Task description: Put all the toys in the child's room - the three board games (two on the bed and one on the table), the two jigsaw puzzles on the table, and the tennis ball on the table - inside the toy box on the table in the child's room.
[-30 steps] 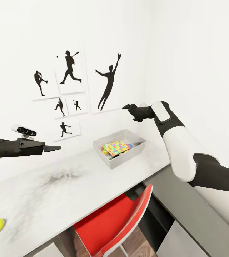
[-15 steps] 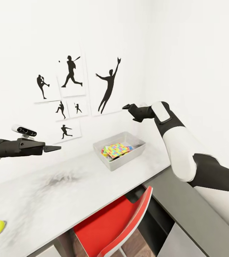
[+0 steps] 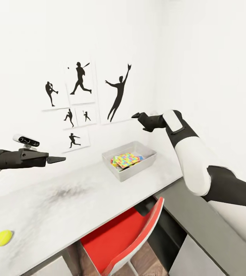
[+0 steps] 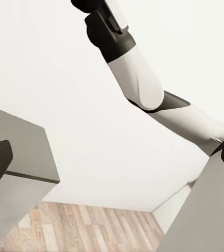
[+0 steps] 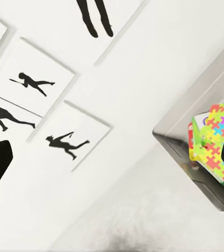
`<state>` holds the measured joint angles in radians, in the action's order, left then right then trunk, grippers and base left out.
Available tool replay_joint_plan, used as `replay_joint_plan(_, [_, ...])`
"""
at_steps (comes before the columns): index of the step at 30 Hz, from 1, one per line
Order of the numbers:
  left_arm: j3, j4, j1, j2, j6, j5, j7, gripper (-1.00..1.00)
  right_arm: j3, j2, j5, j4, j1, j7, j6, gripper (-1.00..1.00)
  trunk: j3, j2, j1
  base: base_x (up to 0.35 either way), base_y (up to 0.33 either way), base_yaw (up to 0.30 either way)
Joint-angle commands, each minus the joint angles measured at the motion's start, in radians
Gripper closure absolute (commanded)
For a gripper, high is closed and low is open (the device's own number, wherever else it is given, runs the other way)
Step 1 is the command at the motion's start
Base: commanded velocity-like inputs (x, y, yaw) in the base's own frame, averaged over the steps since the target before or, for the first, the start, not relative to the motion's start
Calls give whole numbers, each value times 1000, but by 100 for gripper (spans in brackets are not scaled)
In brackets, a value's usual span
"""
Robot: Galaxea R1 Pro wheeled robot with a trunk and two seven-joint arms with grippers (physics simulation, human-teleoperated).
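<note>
The light grey toy box (image 3: pixel 116 173) stands on the white table (image 3: pixel 80 199) by the wall. Jigsaw puzzles (image 3: pixel 126 159) lie inside it, bright and patterned. The right wrist view looks down on the toy box (image 5: pixel 203 189), where a white and red edge peeks from under the puzzle sheets (image 5: pixel 219 139); I cannot tell whether it is a board game. The tennis ball (image 3: pixel 3 237) rests near the table's front left edge. My right gripper (image 3: pixel 135 115) hovers open above and on the near side of the box. My left gripper (image 3: pixel 57 159) hangs open over the table's left half. The bed is out of view.
A red chair (image 3: pixel 123 237) is tucked under the table's front edge. Black sports silhouette pictures (image 3: pixel 80 78) hang on the white wall behind. A grey cabinet top (image 3: pixel 211 234) runs along the right. Wood-plank floor (image 4: pixel 85 228) shows below.
The camera has shifted a little: the wall pictures and the tennis ball now sit slightly further right in view. Both arms keep the same pose.
</note>
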<state>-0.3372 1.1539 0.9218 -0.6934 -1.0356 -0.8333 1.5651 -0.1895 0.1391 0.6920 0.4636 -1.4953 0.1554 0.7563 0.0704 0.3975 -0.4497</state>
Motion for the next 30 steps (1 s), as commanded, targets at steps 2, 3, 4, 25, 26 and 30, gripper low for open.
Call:
replay_joint_plan(2, [-3,0,2,-1,-11,0,6,-100,-7,0,11,1,0,10,3,-100,2,3,0,-198,38,1])
replay_joint_plan(3, [-3,0,2,0,-11,0,6,-100,-7,-1,11,1,1,10,3,-100,2,3,0,-117,21,1])
replay_joint_plan(4, [-3,0,2,0,-11,0,6,-100,-7,-1,11,1,1,10,3,-100,2,3,0,-94,17,1])
replay_joint_plan(25, [-3,-5,2,-1,-11,1,6,-100,-4,-1,9,1,3,11,2,-100,2,3,0,-68,7,3])
replay_joint_plan(26, [-3,-5,2,-1,-11,1,6,-100,-3,0,8,1,3,11,1,-100,1,3,0,-191,66,99])
replay_joint_plan(30, [-3,-5,2,-1,-11,1,6,-100,-2,1,3,1,3,12,0,-100,-2,3,0,-139,55,158])
